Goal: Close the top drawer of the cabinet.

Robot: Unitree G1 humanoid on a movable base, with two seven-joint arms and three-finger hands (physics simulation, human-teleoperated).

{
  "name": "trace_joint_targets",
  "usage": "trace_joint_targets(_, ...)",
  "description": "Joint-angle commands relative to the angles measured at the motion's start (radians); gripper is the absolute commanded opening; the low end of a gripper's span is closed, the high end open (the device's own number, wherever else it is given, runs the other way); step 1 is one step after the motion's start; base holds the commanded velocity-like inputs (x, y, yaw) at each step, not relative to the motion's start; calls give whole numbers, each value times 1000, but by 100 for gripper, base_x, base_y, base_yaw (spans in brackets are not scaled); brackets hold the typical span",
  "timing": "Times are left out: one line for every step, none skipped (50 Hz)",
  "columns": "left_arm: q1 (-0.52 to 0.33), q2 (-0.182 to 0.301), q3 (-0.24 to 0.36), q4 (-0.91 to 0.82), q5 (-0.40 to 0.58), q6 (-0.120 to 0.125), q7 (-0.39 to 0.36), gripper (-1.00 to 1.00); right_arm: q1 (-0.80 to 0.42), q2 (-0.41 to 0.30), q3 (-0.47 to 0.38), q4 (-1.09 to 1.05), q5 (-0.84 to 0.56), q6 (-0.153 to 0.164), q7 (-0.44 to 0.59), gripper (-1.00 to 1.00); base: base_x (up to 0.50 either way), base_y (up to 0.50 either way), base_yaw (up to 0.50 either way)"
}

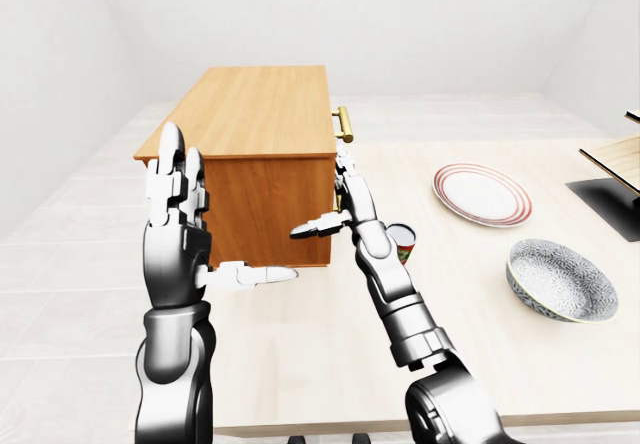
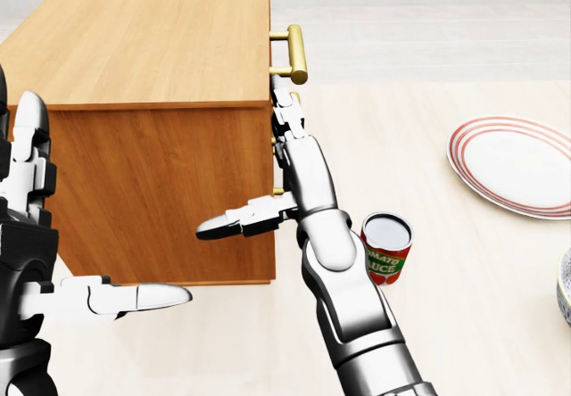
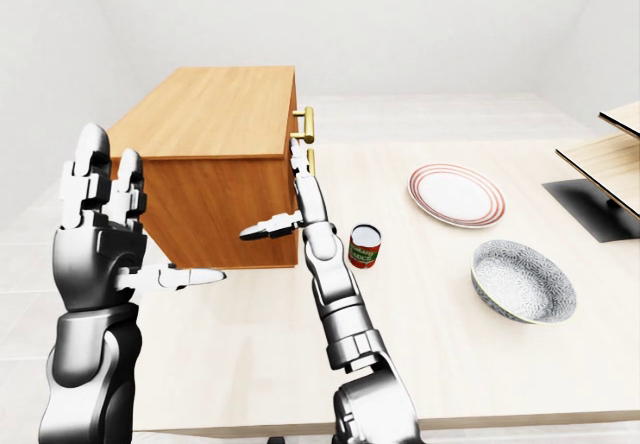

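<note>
The wooden cabinet (image 2: 161, 66) fills the upper left of the head view. Its top drawer sits flush with the cabinet's right face, and only the brass handle (image 2: 295, 53) sticks out. My right hand (image 2: 299, 169) is open: its straight fingers (image 2: 285, 111) lie flat against the drawer front just below the handle, and its thumb points left across the cabinet's near side. My left hand (image 1: 180, 219) is open too, raised with fingers upright beside the cabinet's lower left corner, touching nothing. A bit of a lower brass handle (image 2: 279, 191) shows behind my right hand.
A red tomato sauce can (image 2: 386, 249) stands on the pale table (image 2: 464, 325) just right of my right forearm. A red-rimmed plate (image 2: 517, 164) lies further right, a patterned bowl (image 1: 560, 279) below it, and a dark stand with wooden shelves (image 1: 610, 199) sits at the right edge.
</note>
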State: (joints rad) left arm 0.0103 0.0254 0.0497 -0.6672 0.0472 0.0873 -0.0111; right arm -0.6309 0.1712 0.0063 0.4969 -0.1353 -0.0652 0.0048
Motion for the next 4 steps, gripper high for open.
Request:
trace_joint_targets(-10, -6, 5, -3, -16, 0, -1, 100, 5, 44, 124, 74, -4, -4, 88, 100, 0, 0, 1)
trace_joint_targets(-7, -6, 8, 0, -18, 0, -1, 100, 7, 48, 128, 78, -4, -7, 93, 100, 0, 0, 0)
trace_joint_targets(-9, -6, 6, -5, -17, 0, -1, 100, 6, 51, 127, 80, -2, -7, 96, 100, 0, 0, 1)
trace_joint_targets(-8, -6, 5, -6, -17, 0, -1, 100, 8, 52, 128, 84, -2, -11, 98, 100, 0, 0, 0)
